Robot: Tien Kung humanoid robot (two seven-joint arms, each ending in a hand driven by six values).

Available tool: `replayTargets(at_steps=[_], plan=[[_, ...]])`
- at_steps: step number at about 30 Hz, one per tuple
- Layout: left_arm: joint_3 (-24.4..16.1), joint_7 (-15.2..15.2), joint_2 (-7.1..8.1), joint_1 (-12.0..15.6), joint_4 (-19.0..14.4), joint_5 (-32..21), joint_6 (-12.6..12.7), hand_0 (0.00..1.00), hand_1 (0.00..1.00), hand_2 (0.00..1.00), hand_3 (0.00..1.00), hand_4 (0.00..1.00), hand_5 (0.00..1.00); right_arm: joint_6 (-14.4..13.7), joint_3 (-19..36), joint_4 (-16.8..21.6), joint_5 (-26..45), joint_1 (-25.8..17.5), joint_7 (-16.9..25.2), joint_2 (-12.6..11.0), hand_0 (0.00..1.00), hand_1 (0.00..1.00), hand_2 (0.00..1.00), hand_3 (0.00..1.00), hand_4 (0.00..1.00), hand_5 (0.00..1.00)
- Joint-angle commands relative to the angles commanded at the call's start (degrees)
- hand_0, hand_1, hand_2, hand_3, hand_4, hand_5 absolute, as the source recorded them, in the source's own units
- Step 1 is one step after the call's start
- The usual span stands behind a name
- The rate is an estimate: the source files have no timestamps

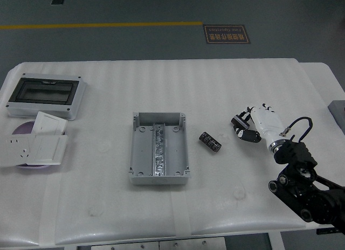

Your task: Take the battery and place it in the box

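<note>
Battery (pixel 210 141) lies on its side on the white table (pixel 215 94), just right of the open grey box (pixel 159 148) and apart from it. Right hand (pixel 253 126) sits near the battery's right, fingers loosely spread, holding a small dark cylinder. My advice: close across the short cylinder's middle with thumb opposite 2 fingers, since it could roll, then carry it left over the box.

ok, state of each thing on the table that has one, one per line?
battery: lying on the table, right of the box, not gripped
box: open, no lid, no battery inside
right hand: holding a small dark cylinder, right of the battery, not touching it
breaker enclosure: dark cover closed
wall switch plates: stacked on a purple disc
</note>
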Motion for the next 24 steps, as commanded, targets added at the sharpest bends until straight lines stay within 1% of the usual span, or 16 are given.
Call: replayTargets(at_steps=[4,5,8,10,11,16,19,21,24], plan=[[0.02,-0.01,0.0,0.0,-0.01,0.0,0.0,0.651,0.652,0.579,0.611,0.64,0.025,0.03,-0.04,-0.1,0.19,0.0,0.17,0.01,0.979,0.623,0.436,0.625,0.529,0.182],[0.03,-0.01,0.0,0.0,-0.01,0.0,0.0,0.651,0.652,0.579,0.611,0.64,0.025,0.02,-0.05,-0.12,0.25,0.01,0.22,0.02,0.959,0.601,0.409,0.62,0.496,0.162],[0.01,-0.03,0.01,0.0,-0.01,0.02,0.02,0.651,0.652,0.579,0.611,0.64,0.025,-0.23,-0.03,0.03,0.47,0.0,0.55,-0.04,0.959,0.601,0.409,0.62,0.496,0.162],[-0.06,-0.02,0.0,-0.01,-0.01,0.09,0.01,0.651,0.652,0.579,0.611,0.64,0.025,-0.44,0.16,0.71,0.53,-0.05,0.75,-0.2,0.959,0.601,0.409,0.62,0.496,0.162],[-0.09,-0.01,0.0,-0.01,-0.01,0.11,0.0,0.651,0.652,0.579,0.611,0.64,0.025,-0.51,0.3,1.2,0.51,-0.1,0.8,-0.29,0.944,0.585,0.392,0.62,0.494,0.165],[-0.2,0.0,0.0,0.03,0.0,0.24,-0.02,0.651,0.652,0.579,0.611,0.64,0.025,-0.56,0.84,7.29,2.03,-0.44,0.76,-1.76,0.944,0.585,0.392,0.62,0.494,0.165],[-0.39,0.02,0.04,0.09,0.02,0.44,-0.04,0.651,0.652,0.578,0.611,0.64,0.025,-0.88,0.08,11.98,5.79,-0.09,1.64,-2.7,0.934,0.58,0.388,0.611,0.493,0.163],[-0.49,0.05,0.06,0.12,0.02,0.55,-0.07,0.651,0.652,0.578,0.611,0.64,0.025,-1.2,-1.0,15.24,9.17,0.39,3.1,-3.07,0.934,0.58,0.388,0.611,0.493,0.163],[-0.61,0.05,0.08,0.14,0.03,0.66,-0.07,0.65,0.653,0.578,0.611,0.64,0.025,-1.58,-3.54,20.09,15.36,1.4,6.39,-3.11,0.929,0.578,0.387,0.611,0.494,0.17]])
